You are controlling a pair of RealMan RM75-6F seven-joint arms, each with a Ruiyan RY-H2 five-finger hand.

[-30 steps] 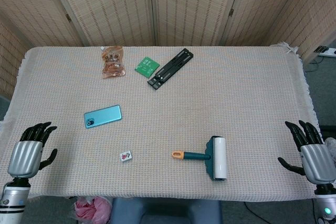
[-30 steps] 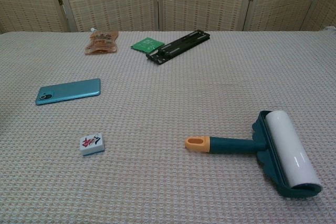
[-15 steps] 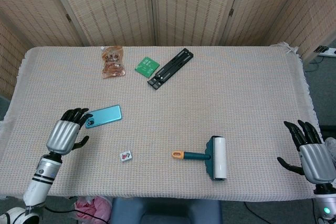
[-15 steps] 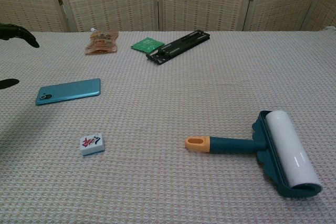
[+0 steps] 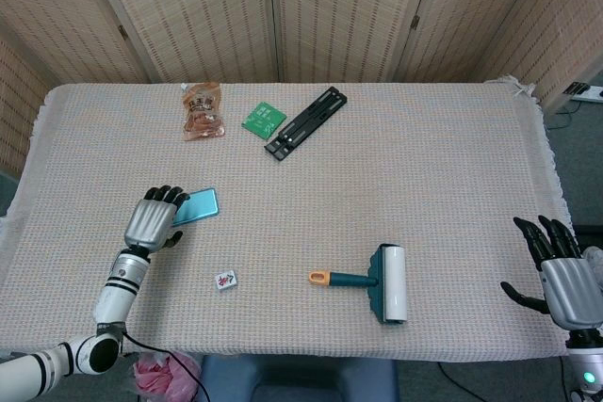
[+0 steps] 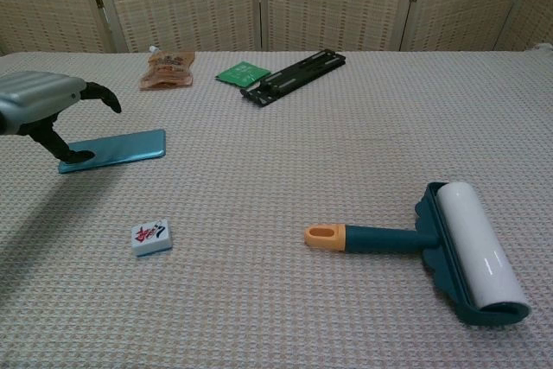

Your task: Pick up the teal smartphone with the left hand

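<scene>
The teal smartphone lies flat on the woven tablecloth at the left. My left hand hovers over its left end with fingers spread, covering that end in the head view. In the chest view the thumb reaches down by the phone's near left corner; I cannot tell whether it touches. The hand holds nothing. My right hand stays open over the table's right edge, low in the head view, out of the chest view.
A small white tile lies just in front of the phone. A teal lint roller sits centre right. At the back are a snack packet, a green packet and a black bar.
My left hand has moved from the table's left front edge rightward and forward, and now sits over the phone's left end. The right hand has barely shifted.
</scene>
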